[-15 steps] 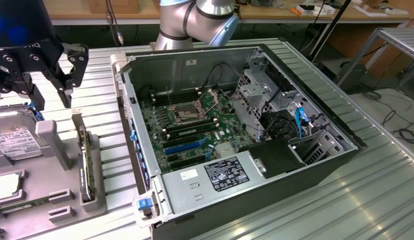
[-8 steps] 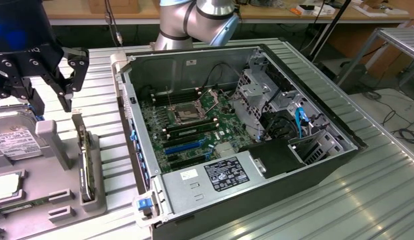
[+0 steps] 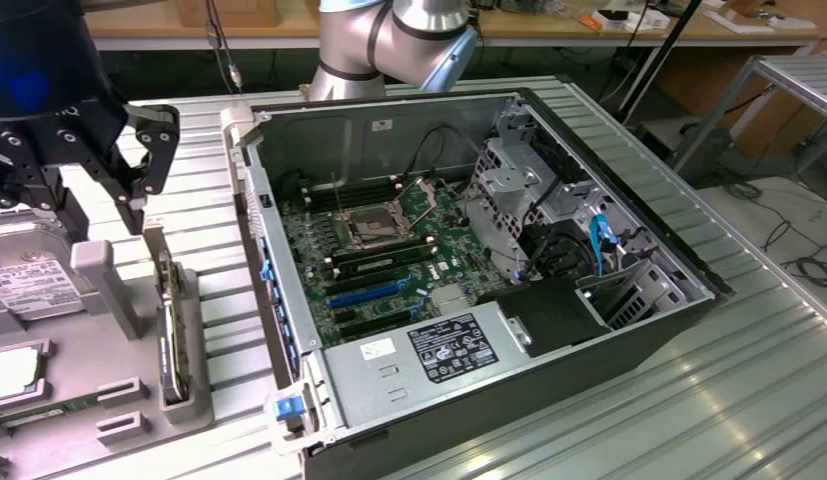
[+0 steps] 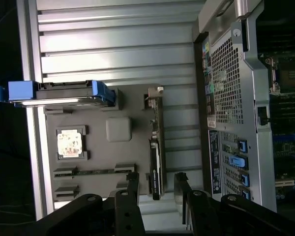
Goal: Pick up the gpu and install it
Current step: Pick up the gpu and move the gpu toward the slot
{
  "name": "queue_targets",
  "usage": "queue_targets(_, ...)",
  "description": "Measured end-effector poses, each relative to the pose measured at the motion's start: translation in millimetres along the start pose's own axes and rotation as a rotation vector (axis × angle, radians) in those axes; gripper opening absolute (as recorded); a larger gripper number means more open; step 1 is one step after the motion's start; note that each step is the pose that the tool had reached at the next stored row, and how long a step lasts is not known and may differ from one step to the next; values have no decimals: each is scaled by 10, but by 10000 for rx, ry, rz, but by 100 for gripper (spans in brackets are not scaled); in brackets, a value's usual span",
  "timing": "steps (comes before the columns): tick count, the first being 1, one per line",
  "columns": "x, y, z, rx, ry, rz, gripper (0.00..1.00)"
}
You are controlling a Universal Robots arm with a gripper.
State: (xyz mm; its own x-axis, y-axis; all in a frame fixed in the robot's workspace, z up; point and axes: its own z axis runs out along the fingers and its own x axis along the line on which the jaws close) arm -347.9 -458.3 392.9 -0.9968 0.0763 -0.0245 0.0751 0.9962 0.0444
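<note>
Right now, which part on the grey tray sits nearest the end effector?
The gpu, standing on edge and lined up with the open end effector; the hard drive and memory sticks sit off to one side.

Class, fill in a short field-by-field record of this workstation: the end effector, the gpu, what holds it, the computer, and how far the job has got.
end effector: open, holding nothing, over the tray
gpu: standing on edge in a slot of the tray, in line with the gap between the fingers
tray: grey, also holds a hard drive
computer case: lying on its side, open, motherboard exposed, beside the tray
task status: gpu not yet gripped, not installed
</note>
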Motion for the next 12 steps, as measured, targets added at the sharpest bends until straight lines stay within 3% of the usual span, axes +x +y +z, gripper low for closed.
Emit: queue_targets(12,-14,-184,-8,0,0,0,42)
